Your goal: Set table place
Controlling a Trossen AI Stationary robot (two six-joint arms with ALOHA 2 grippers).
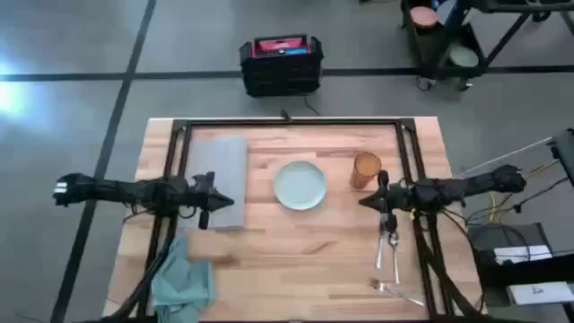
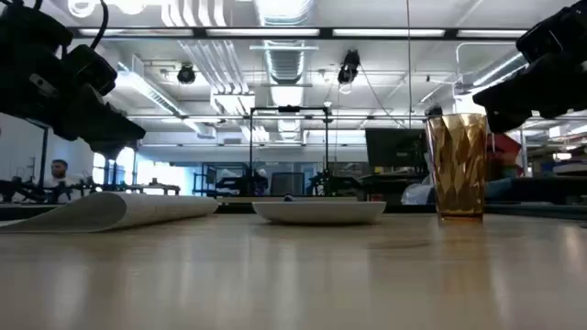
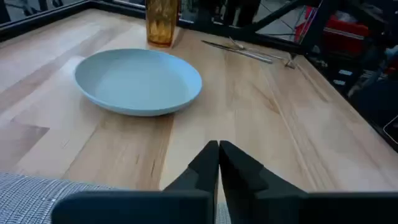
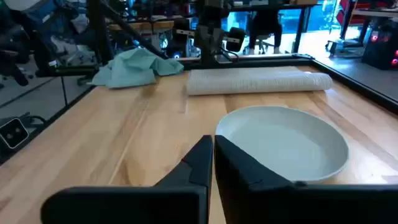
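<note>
I see the placemat [image 1: 215,179] on the bench's [image 1: 305,260] left side, its near edge curled up. It looks light and floppy; I'd pinch that raised edge. Left gripper [image 3: 217,163] and right gripper [image 4: 211,155] both have fingers pressed together, empty.

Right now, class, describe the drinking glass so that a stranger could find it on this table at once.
On the wooden table, find the pale round plate in the middle. The amber glass stands upright just beside it, toward the right gripper. It is the only tall, see-through, faceted thing there.
</note>
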